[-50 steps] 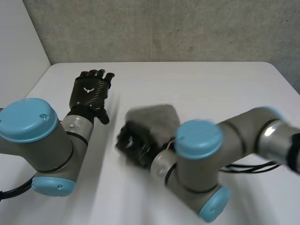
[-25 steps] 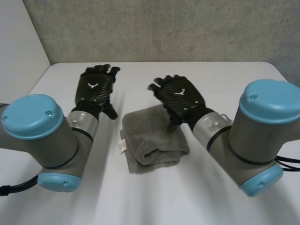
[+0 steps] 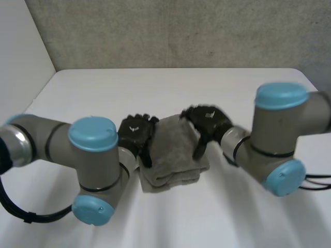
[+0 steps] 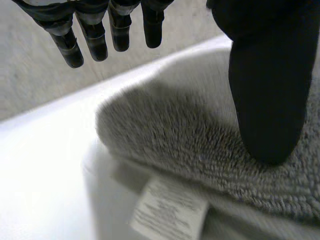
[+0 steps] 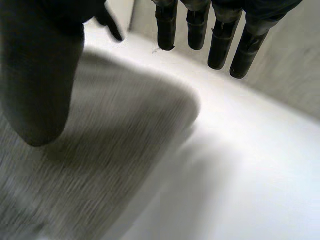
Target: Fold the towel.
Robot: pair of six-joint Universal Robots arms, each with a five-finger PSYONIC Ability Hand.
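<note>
A grey towel (image 3: 173, 152) lies folded in a thick bundle in the middle of the white table (image 3: 217, 88). My left hand (image 3: 135, 135) sits at the towel's left edge, open. In the left wrist view its fingers (image 4: 95, 40) are straight above the table past the towel (image 4: 180, 130), and its thumb (image 4: 267, 100) rests on the top layer. My right hand (image 3: 209, 120) is at the towel's far right corner, open too. There its fingers (image 5: 220, 35) hang straight beyond the towel (image 5: 110, 150), with the thumb (image 5: 37, 75) over the cloth.
A white label (image 4: 167, 210) sticks out from the towel's edge beside my left hand. Both forearms cross low over the near half of the table. A grey wall (image 3: 181, 31) runs along the table's far edge.
Both hands have moved from the far part of the table back to the towel's two sides. The right hand, down at the towel a second ago, had lifted off and opened.
</note>
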